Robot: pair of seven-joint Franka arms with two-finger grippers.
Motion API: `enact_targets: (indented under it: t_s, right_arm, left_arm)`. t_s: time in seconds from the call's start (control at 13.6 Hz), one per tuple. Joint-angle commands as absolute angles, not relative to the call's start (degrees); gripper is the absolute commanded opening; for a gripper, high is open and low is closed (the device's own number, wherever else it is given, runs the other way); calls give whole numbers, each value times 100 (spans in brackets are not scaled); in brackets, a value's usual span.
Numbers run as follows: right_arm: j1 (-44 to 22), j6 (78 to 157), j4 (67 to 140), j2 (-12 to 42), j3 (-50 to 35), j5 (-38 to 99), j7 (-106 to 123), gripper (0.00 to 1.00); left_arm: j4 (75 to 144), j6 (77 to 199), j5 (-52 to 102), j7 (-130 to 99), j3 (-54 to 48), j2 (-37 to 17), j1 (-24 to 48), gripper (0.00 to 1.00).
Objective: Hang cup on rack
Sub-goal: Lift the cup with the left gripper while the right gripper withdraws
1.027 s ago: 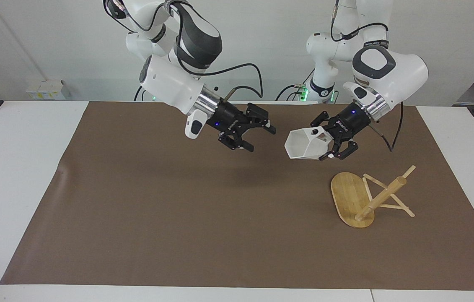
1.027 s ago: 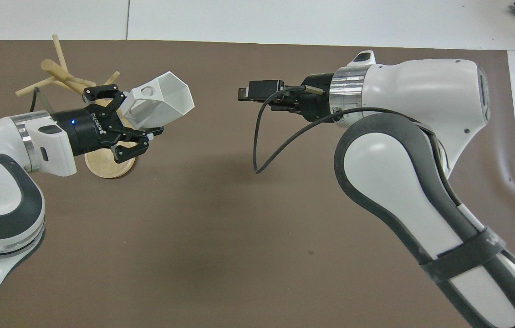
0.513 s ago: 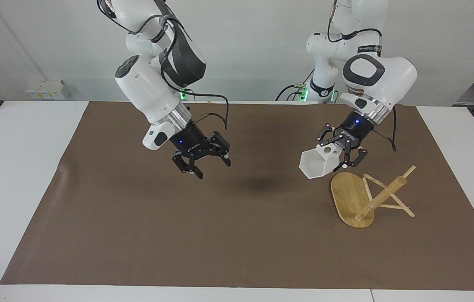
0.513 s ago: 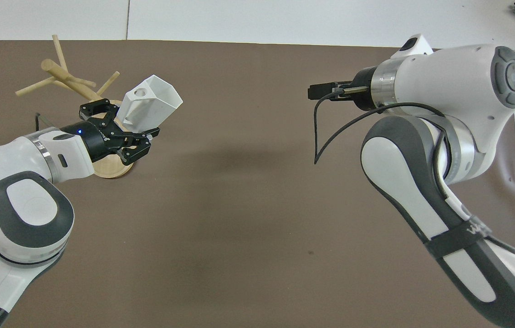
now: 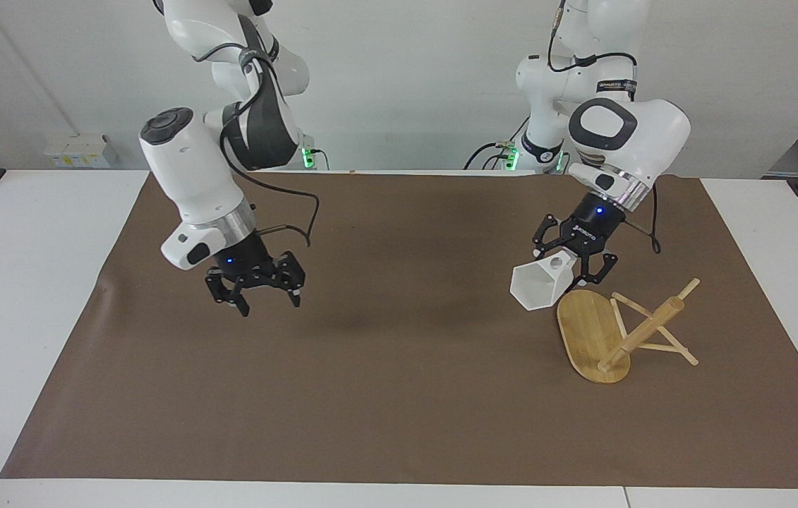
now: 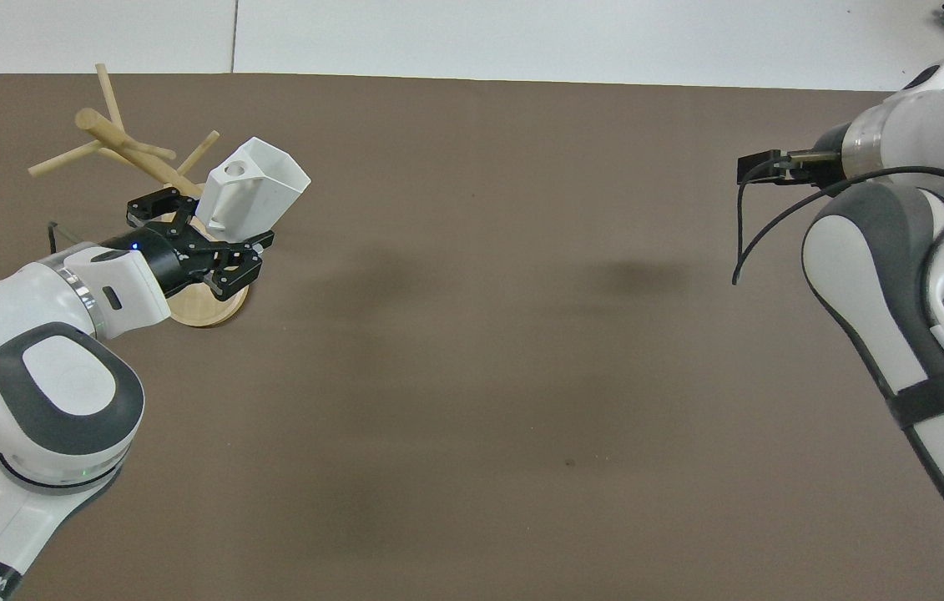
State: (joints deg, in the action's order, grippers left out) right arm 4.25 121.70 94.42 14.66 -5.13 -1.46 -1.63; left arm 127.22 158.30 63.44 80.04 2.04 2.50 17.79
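Left gripper (image 5: 577,267) clamped the cup (image 5: 540,283) above the rack (image 5: 593,333), frame right.
The facing view showed the right gripper (image 5: 262,294), fingers apart, pointing down over the mat (image 5: 384,395) at centre left; the overhead view showed it too, near the right edge.

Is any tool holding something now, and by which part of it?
The left tool holds the small white faceted cup by the sides of its body. The right tool holds nothing.
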Motion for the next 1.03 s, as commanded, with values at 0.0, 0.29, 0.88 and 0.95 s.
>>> enact_targets:
  t_s: [0.0, 0.29, 0.88, 0.95]
  right_arm:
    - [422, 11744, 9562, 1214, -449, -545, -141, 100]
    - [483, 10988, 9527, 854, -334, -501, -132, 100]
    - [545, 10100, 9562, 133, 17, -106, -123, 100]
    - [545, 10012, 9562, 54, 26, -97, -123, 100]
  left_arm:
    - [12779, 16066, 6399, 7954, 246, 246, 1820, 0]
    - [12762, 16189, 6398, 7945, 246, 211, 1741, 0]
    - [12709, 16418, 6398, 7058, 255, 70, 1582, 0]
    - [12639, 16418, 6398, 6997, 255, 9, 1530, 0]
